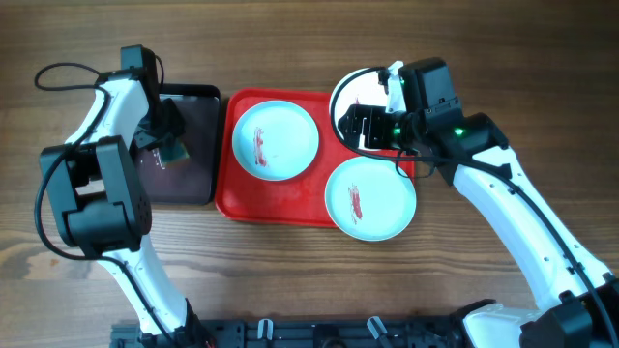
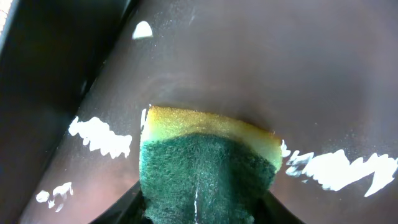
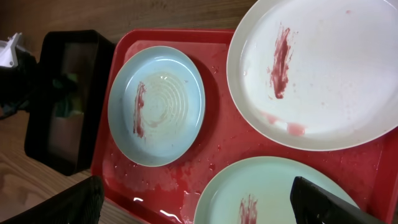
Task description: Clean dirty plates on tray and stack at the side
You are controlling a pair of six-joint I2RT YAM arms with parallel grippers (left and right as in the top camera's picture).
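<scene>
Three plates lie on the red tray (image 1: 232, 198), each with a red smear: a mint-blue plate (image 1: 276, 138) at left, another mint-blue plate (image 1: 370, 198) at front right, and a white plate (image 1: 353, 89) at back right, partly hidden under my right arm. My right gripper (image 3: 196, 199) hangs open above the tray, its fingers (image 3: 329, 205) spread over the white plate. Nothing is in it. My left gripper (image 2: 205, 214) is down in the black tray (image 2: 249, 56), with its jaws pressed against both sides of a green-and-yellow sponge (image 2: 208, 162).
The small black tray (image 1: 189, 174) sits just left of the red tray, with white foam specks (image 2: 99, 135) on its floor. Pink water is pooled on the red tray (image 3: 217, 149) between the plates. Bare wooden table surrounds both trays.
</scene>
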